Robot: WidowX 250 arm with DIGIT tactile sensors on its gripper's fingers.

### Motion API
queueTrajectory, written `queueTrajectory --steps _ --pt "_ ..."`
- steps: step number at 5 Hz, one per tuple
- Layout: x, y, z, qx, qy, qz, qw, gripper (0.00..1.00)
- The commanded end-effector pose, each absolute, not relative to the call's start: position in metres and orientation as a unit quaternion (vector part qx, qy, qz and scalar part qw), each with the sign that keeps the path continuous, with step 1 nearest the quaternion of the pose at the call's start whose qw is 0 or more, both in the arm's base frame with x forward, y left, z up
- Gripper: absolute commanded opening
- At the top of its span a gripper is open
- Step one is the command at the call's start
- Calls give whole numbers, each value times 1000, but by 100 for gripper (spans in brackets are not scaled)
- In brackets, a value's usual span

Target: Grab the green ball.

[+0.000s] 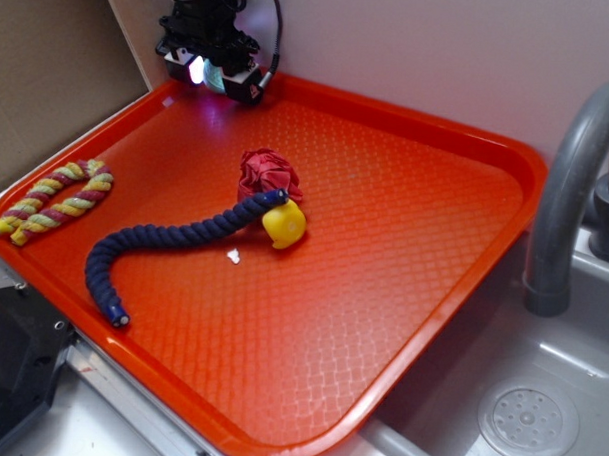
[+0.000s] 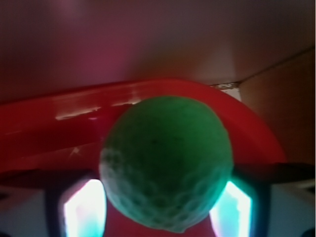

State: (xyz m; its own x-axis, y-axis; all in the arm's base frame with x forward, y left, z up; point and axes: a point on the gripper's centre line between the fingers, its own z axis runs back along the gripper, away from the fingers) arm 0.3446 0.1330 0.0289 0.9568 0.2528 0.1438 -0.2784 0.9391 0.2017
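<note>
The green ball (image 2: 165, 163) fills the middle of the wrist view, pale green with a dimpled, matte skin. It sits between my two glowing pads (image 2: 84, 207), and its sides touch both. My gripper (image 2: 165, 212) is shut on it. In the exterior view the gripper (image 1: 218, 78) is at the far left corner of the orange tray (image 1: 462, 294), just above the tray's back rim. A sliver of the green ball (image 1: 214, 79) shows between the fingers there.
A glossy yellow ball (image 1: 284, 224) lies mid-tray, touching a red fabric wad (image 1: 269, 173) and a navy rope (image 1: 174, 241). A striped rope (image 1: 55, 201) lies at the left rim. A grey faucet (image 1: 571, 187) and sink drain (image 1: 528, 423) are to the right. A wall stands behind the tray.
</note>
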Motion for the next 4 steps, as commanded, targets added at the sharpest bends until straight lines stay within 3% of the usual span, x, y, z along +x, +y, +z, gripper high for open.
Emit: queueTrajectory --steps 1,2,3,4 --pt "366 125 52 119 -109 124 979 0" --pt "362 125 53 114 -106 123 980 0" --pt "348 120 61 112 -81 112 984 0" --pt "304 80 107 18 20 45 999 0"
